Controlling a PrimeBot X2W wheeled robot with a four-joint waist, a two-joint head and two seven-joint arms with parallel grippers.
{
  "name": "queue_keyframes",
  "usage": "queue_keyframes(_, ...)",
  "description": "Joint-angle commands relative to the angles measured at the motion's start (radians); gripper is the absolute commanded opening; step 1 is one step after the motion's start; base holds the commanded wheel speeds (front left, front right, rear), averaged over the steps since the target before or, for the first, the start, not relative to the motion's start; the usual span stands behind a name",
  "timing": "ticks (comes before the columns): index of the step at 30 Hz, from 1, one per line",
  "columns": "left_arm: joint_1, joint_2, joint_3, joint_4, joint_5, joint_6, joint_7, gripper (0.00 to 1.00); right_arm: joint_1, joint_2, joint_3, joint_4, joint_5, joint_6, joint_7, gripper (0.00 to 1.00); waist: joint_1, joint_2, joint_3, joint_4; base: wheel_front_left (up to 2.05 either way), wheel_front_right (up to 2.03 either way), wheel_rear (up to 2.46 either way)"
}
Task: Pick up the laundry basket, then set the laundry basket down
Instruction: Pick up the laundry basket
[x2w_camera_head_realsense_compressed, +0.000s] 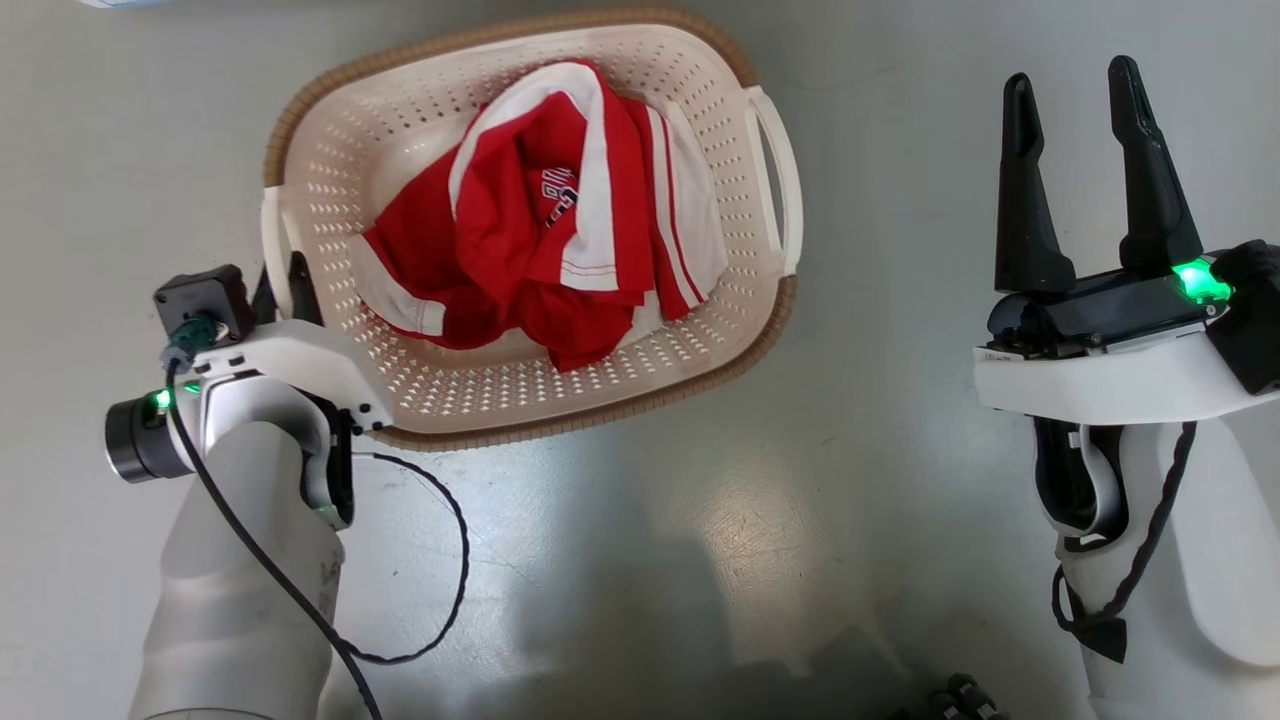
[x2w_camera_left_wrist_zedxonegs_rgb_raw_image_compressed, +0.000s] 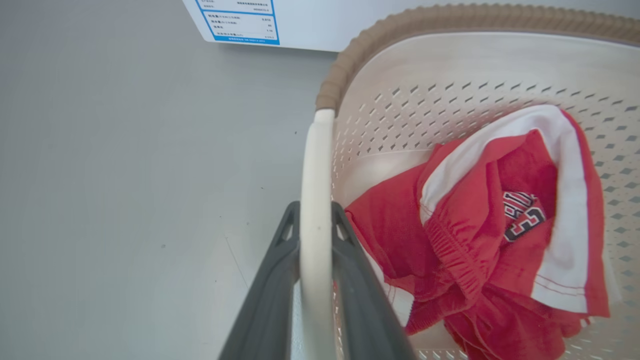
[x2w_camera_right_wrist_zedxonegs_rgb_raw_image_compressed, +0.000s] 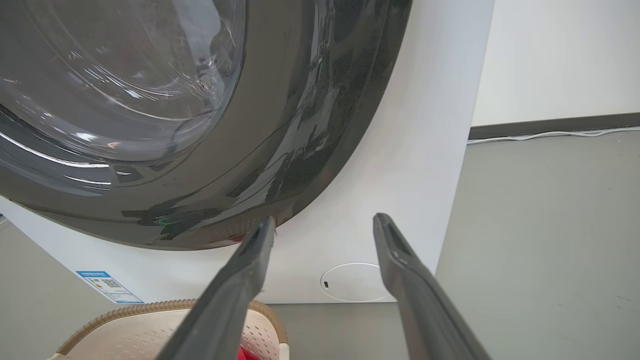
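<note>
- The laundry basket (x2w_camera_head_realsense_compressed: 640, 402) sits in the upper middle of the head view over the grey floor (x2w_camera_head_realsense_compressed: 700, 560), its long side turned slantwise. Whether its bottom rests on the floor or hangs just clear, I cannot tell.
- In the right wrist view the basket's brown rim (x2w_camera_right_wrist_zedxonegs_rgb_raw_image_compressed: 150, 306) lies low at the foot of a white washing machine (x2w_camera_right_wrist_zedxonegs_rgb_raw_image_compressed: 410, 150), near it, under the machine's dark round door (x2w_camera_right_wrist_zedxonegs_rgb_raw_image_compressed: 280, 125).
- Inside the basket lies a crumpled red-and-white garment (x2w_camera_head_realsense_compressed: 530, 260) with a dark printed badge. It covers most of the bottom and leans toward the wall on the robot's right.
- The left jaws pinch the basket's left loop handle (x2w_camera_left_wrist_zedxonegs_rgb_raw_image_compressed: 316, 200). In the left wrist view the two dark fingers (x2w_camera_left_wrist_zedxonegs_rgb_raw_image_compressed: 265, 300) press on either side of the white strip, which runs up between them to the brown rim (x2w_camera_left_wrist_zedxonegs_rgb_raw_image_compressed: 345, 65).
- In the head view the left wrist (x2w_camera_head_realsense_compressed: 280, 370) sits at the basket's near-left corner, with a black cable (x2w_camera_head_realsense_compressed: 450, 560) looping from it.
- The right jaws are spread wide and hold nothing. Their fingers (x2w_camera_head_realsense_compressed: 1025, 190) point up the head view, well apart from the basket's right handle (x2w_camera_head_realsense_compressed: 785, 180), which is free.
- A blue-edged label (x2w_camera_left_wrist_zedxonegs_rgb_raw_image_compressed: 240, 20) shows on the machine's lower corner, beyond the basket.
</note>
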Motion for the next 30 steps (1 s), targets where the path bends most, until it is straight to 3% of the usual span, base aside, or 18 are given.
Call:
queue_keyframes(1,0.003,0.035,0.029,-0.010,0.009,0.012,-0.006,0.00,0.021,0.004,0.016,-0.024,0.006,0.007,-0.006,1.00,0.0000,0.0000,0.001,0.000,0.00,0.00,0.00)
queue_keyframes(21,-0.006,0.018,0.019,0.010,0.049,-0.005,-0.006,0.02,0.015,0.004,0.018,-0.017,0.006,0.007,-0.006,1.00,0.0000,0.0000,0.005,-0.002,0.00,0.00,0.00)
queue_keyframes(23,-0.007,0.017,0.018,0.010,0.052,-0.005,-0.006,0.18,0.015,0.004,0.017,-0.016,0.006,0.007,-0.006,1.00,0.0000,0.0000,0.004,-0.003,0.00,0.00,0.00)
queue_keyframes(24,-0.008,0.017,0.017,0.009,0.054,-0.005,-0.006,0.33,0.014,0.004,0.017,-0.015,0.007,0.007,-0.006,1.00,0.0000,0.0000,0.004,-0.003,0.00,0.00,0.00)
queue_keyframes(25,-0.008,0.017,0.017,0.009,0.056,-0.005,-0.006,0.75,0.014,0.004,0.018,-0.015,0.007,0.007,-0.006,1.00,0.0000,0.0000,0.003,-0.003,0.00,0.00,0.00)
queue_keyframes(26,-0.008,0.018,0.018,0.008,0.057,-0.006,-0.006,0.91,0.014,0.004,0.018,-0.014,0.007,0.007,-0.006,1.00,0.0000,0.0000,0.003,-0.003,0.00,0.00,0.00)
queue_keyframes(28,-0.008,0.020,0.019,0.007,0.060,-0.006,-0.006,1.00,0.014,0.004,0.018,-0.013,0.009,0.007,-0.006,1.00,0.0000,0.0000,0.001,-0.003,0.00,0.00,0.00)
queue_keyframes(30,-0.008,0.023,0.021,0.002,0.062,-0.007,-0.006,1.00,0.014,0.004,0.018,-0.012,0.010,0.007,-0.006,1.00,0.0000,0.0000,-0.001,-0.002,0.00,0.00,0.00)
